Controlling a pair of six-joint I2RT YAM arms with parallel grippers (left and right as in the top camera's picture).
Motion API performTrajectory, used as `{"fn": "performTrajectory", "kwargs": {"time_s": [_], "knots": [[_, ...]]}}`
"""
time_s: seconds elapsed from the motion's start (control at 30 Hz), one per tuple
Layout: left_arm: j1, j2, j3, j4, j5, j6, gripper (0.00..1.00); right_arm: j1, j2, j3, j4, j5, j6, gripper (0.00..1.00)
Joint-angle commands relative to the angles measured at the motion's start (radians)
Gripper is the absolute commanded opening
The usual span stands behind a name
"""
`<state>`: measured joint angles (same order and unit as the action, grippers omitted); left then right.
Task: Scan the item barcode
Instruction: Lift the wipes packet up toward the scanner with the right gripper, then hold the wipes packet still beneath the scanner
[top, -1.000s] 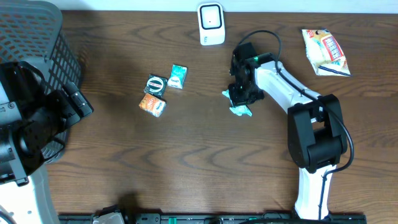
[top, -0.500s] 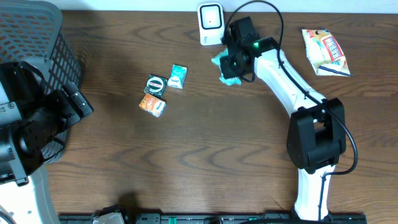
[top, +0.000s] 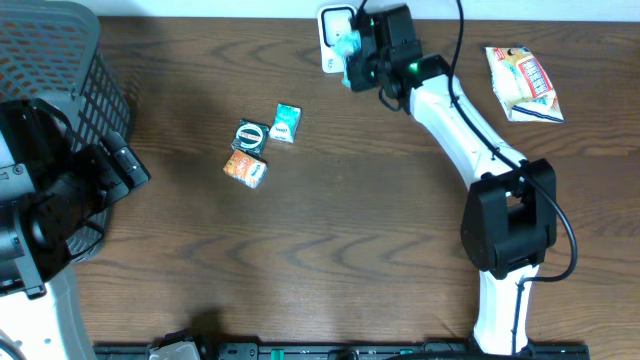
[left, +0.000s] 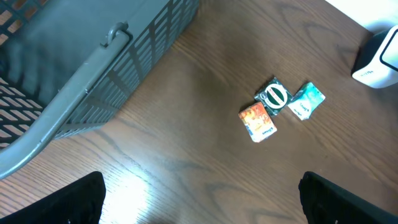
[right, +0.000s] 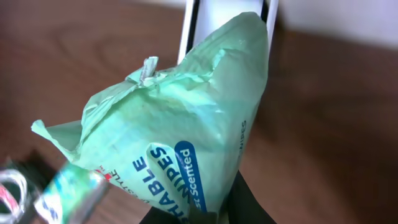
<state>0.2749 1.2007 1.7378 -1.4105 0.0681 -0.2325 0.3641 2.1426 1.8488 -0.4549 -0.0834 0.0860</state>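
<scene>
My right gripper (top: 366, 56) clamps the wipes (right: 180, 124) before the scanner (top: 330, 28); the barcode seems hidden, so next I turn them.

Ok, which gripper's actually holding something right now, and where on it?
The right gripper pinches the green wipes packet by one end, holding it in front of the white scanner. The left gripper is open and empty.

Partial print "…ABLE WIPES" and "Scented" on the mint-green wipes packet (right: 186, 124)
</scene>
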Motion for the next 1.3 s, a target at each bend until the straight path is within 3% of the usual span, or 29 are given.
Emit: {"fn": "performTrajectory", "kwargs": {"time_s": [0.0, 0.27, 0.67, 0.87, 1.03, 1.27], "knots": [[0.005, 0.0, -0.009, -0.002, -0.009, -0.002, 0.98, -0.005, -0.013, 0.079, 0.037, 0.05, -0.013, 0.01], [0.005, 0.0, -0.009, -0.002, -0.009, -0.002, 0.98, -0.003, 0.023, 0.157, 0.175, 0.108, -0.013, 0.01], [0.005, 0.0, -0.009, -0.002, -0.009, -0.002, 0.98, -0.007, 0.273, 0.514, 0.074, 0.108, -0.014, 0.01], [0.005, 0.0, -0.009, -0.002, -0.009, -0.002, 0.98, 0.0, 0.312, 0.521, 0.201, 0.112, -0.066, 0.01], [0.005, 0.0, -0.009, -0.002, -0.009, -0.002, 0.98, 0.022, 0.364, 0.521, 0.283, 0.204, -0.204, 0.01], [0.005, 0.0, -0.009, -0.002, -0.009, -0.002, 0.98, 0.04, 0.443, 0.521, 0.285, 0.269, -0.293, 0.01]]}}
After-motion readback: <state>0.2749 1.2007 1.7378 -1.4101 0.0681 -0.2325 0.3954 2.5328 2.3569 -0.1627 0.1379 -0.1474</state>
